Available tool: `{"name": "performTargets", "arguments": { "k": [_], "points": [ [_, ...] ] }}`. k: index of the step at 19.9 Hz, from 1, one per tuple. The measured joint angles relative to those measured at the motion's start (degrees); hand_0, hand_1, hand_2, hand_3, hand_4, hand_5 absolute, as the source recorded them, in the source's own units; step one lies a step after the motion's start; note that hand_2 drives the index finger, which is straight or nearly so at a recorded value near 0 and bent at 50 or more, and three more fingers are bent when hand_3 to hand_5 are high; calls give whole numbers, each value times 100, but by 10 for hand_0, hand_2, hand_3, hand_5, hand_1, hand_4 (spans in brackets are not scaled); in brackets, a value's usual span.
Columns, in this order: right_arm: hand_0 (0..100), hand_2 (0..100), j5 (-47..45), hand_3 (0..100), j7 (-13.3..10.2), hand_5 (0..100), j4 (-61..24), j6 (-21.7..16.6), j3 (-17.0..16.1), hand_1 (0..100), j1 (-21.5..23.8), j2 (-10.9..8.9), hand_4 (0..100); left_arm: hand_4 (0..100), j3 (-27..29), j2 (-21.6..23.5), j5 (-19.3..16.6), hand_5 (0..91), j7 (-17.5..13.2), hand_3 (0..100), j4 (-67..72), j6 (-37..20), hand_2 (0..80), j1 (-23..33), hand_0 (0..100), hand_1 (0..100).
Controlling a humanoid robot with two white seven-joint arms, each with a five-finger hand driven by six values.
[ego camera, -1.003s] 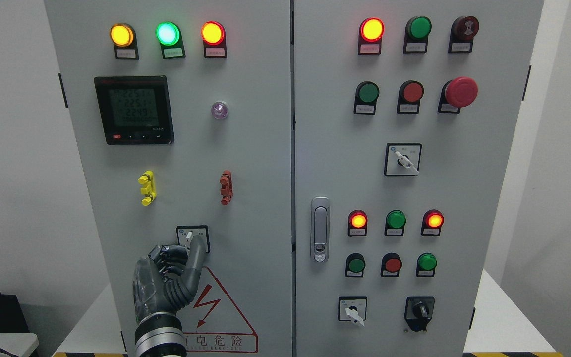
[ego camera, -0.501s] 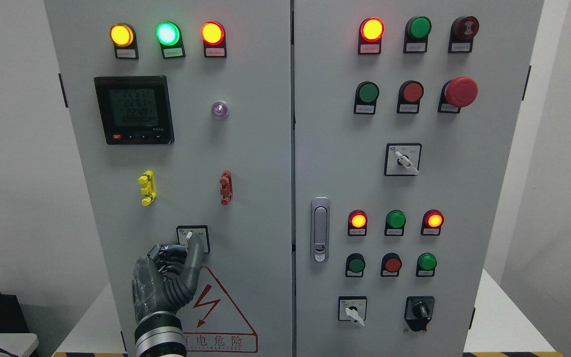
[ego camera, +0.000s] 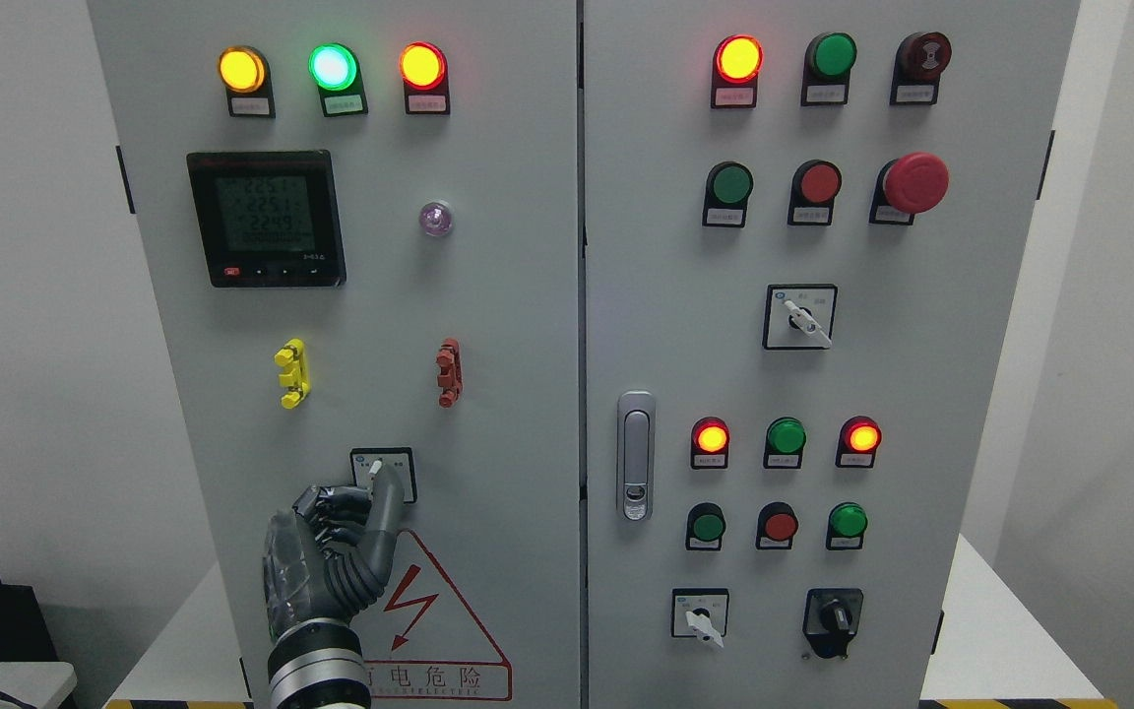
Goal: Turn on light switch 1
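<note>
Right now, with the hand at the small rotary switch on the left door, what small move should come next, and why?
Probably a slight twist of the white-handled rotary selector switch: the grey left hand has a finger against its knob, the others curled, and the knob looks unturned.

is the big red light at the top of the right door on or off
On. The red light at the top left of the right door glows bright with an orange centre, unlike the dark green lamp beside it.

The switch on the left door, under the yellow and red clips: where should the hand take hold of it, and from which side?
Grip the small white lever sticking out of the square switch, pinching its flat sides. Come from below: the lever tips up and left, and the left hand already rises from there, one finger lying against it.
</note>
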Motion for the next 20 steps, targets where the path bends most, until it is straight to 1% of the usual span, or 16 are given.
{"name": "performTargets", "arguments": {
  "k": [15,20],
  "points": [
    [120,0,0,0,0,0,0,0,0,389,0,0,0,793,-20,-1,-7,818,23,734,4,15,576,-48,319,455],
    [120,0,0,0,0,0,0,0,0,389,0,0,0,794,-23,-1,-3,821,12,736,4,51,577,-50,354,442]
  ]
}}
